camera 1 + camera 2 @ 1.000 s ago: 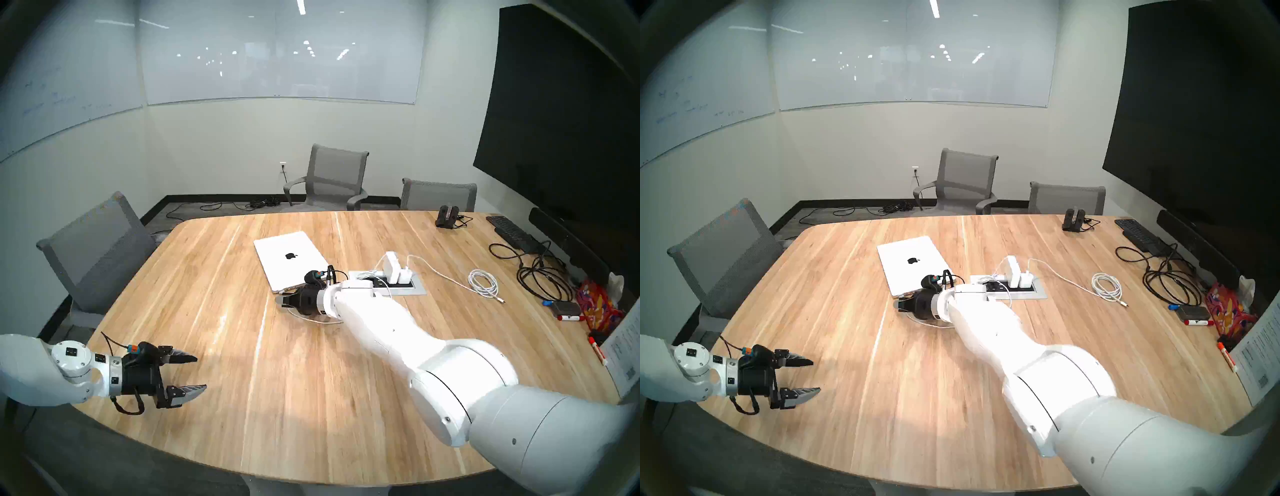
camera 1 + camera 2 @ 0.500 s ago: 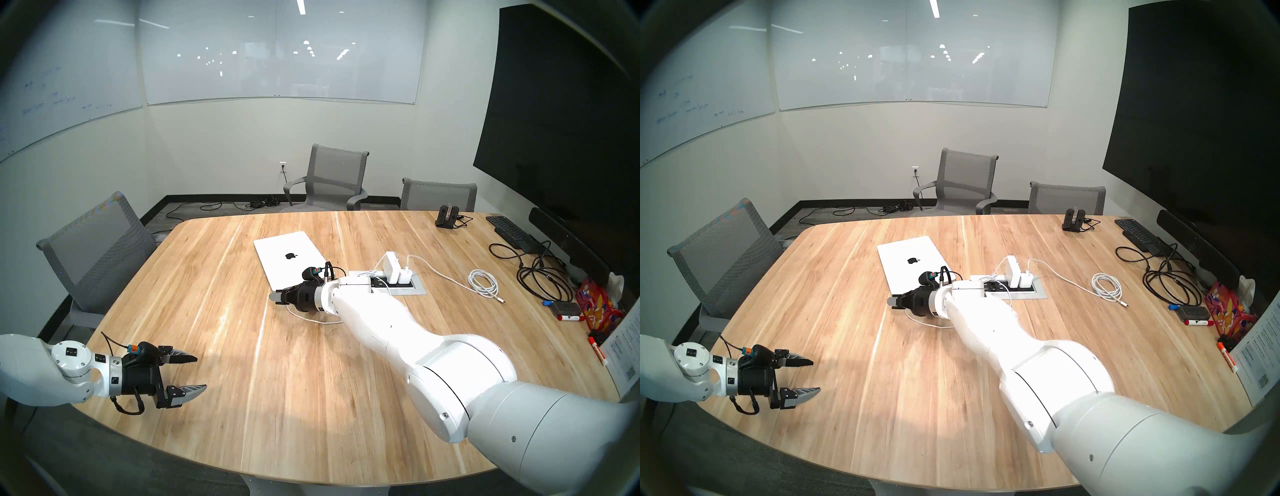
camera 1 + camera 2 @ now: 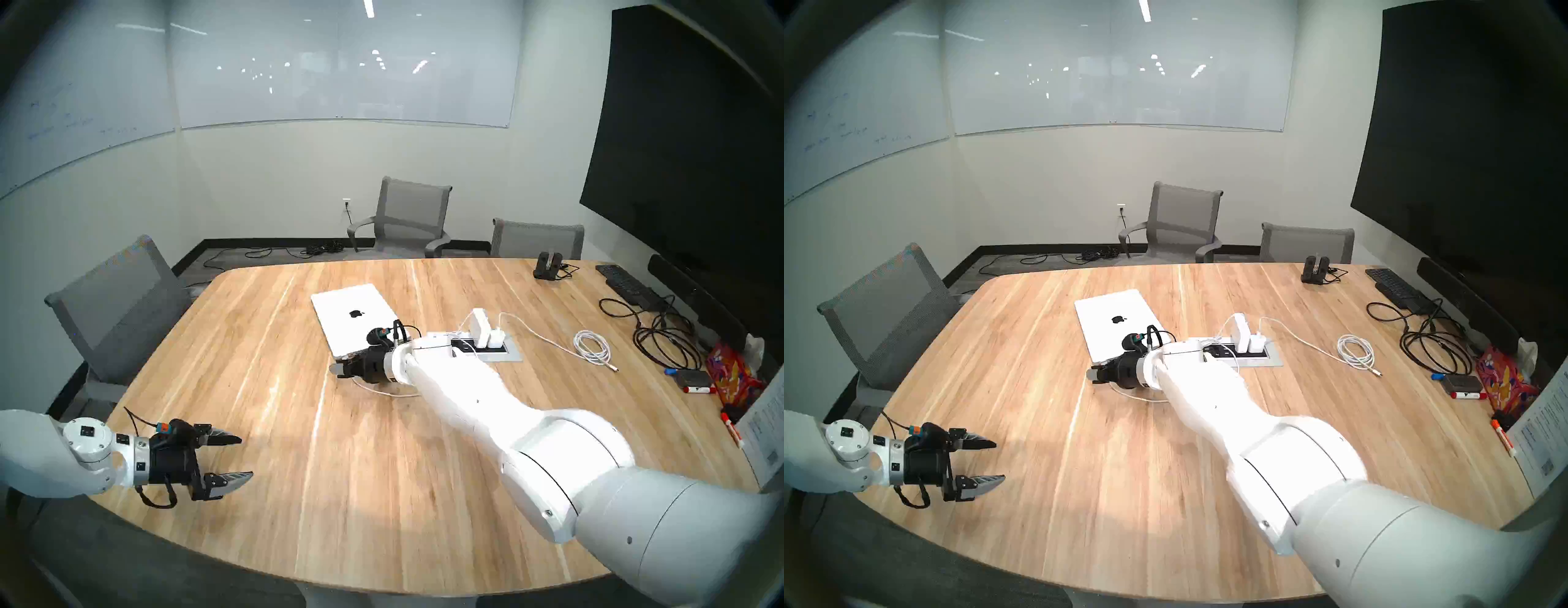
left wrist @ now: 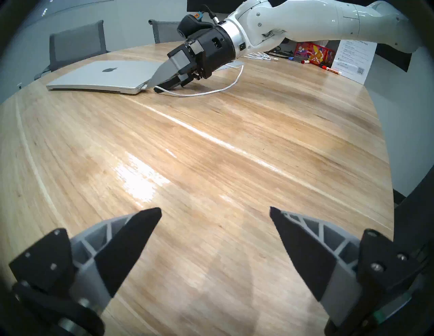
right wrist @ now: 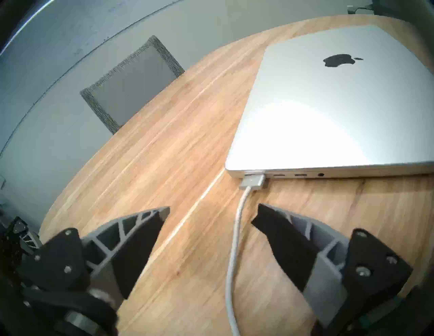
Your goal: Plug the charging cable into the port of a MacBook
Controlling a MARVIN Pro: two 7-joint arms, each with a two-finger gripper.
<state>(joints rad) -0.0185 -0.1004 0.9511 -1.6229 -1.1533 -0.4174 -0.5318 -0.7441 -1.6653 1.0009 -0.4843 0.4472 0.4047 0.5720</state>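
Closed silver MacBook (image 5: pixel 328 105) lies flat on the wooden surface (image 3: pixel 382 488), apple logo up, roughly mid-surface. Charging cable (image 5: pixel 234 246) is a thin white cord; its flat silver connector (image 5: pixel 253 181) sits against the port (image 5: pixel 252 174) at the end of the slot row on the laptop's near side edge, by the corner. Looks seated, tho the connector covers the slot itself so can't confirm depth. Three more small openings run along the edge to the right of it in the right wrist view. From the connector the cord runs back between the right hand's fingers (image 5: pixel 281 241), lying on the wood, touching neither finger. Right hand (image 5: pixel 211 211) is spread wide, empty, tips just short of the laptop edge and low over the surface; in the head view it sits at the laptop's near corner (image 3: pixel 339 368) w/ the cord curving out from under it. Left hand (image 3: pixel 246 456) hovers over the near left part of the surface, well apart from the laptop, fingers spread, nothing between them; left wrist view shows only bare wood ahead of its tips. Cord's far end goes to white chargers (image 3: pixel 483 329) plugged into a power box (image 3: pixel 505 352) set in the surface beside the laptop. Further right: a coiled white cord (image 3: pixel 592 346), black cords (image 3: pixel 662 339), a black keyboard (image 3: pixel 628 284).
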